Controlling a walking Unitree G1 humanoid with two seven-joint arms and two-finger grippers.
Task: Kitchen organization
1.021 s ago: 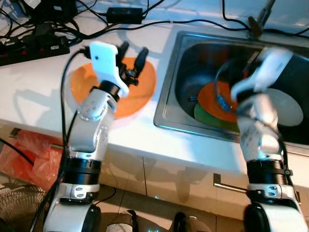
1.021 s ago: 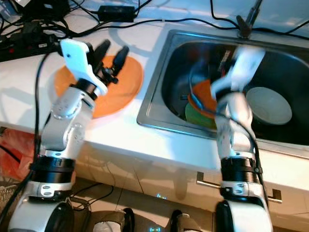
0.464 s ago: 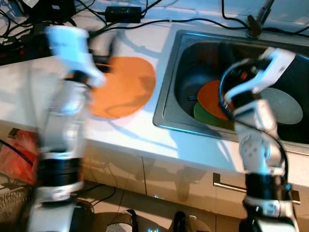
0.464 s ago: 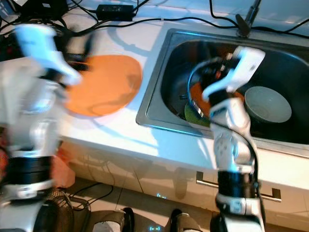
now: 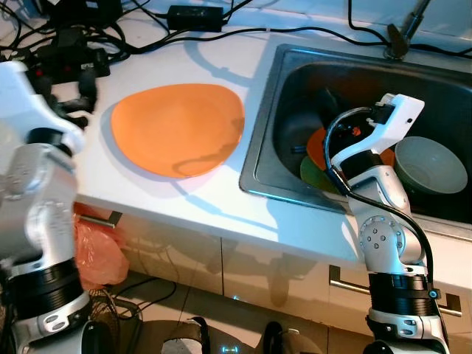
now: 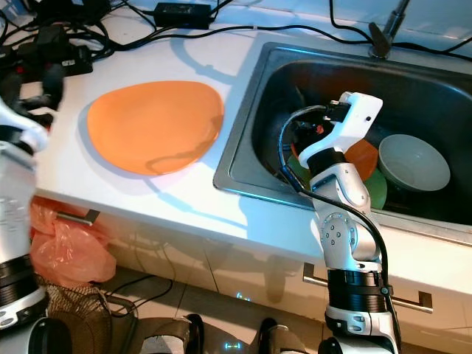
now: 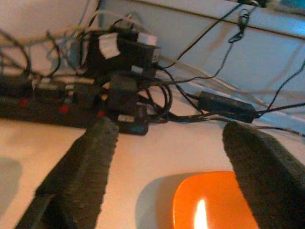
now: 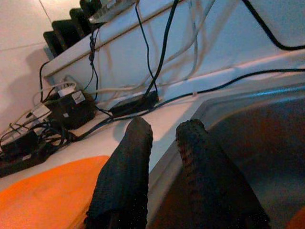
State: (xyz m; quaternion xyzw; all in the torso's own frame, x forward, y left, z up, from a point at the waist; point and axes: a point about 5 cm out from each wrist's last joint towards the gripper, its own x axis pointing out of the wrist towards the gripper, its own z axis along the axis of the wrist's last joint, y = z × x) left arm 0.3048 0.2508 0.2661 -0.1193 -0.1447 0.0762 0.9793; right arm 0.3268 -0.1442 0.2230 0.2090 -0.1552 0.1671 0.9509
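1. Head views: we find the orange plate on the counter, more dishes in the sink.
2. Left wrist: left gripper fingers wide apart beside cables; snagging risk.
3. Right wrist: right gripper fingers nearly together, holding nothing, at the sink edge; collision possible.

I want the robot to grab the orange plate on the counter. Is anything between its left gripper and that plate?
Nothing visible is in the way. The left gripper is open beside the orange plate, with bare counter between them. The cables lie farther back.
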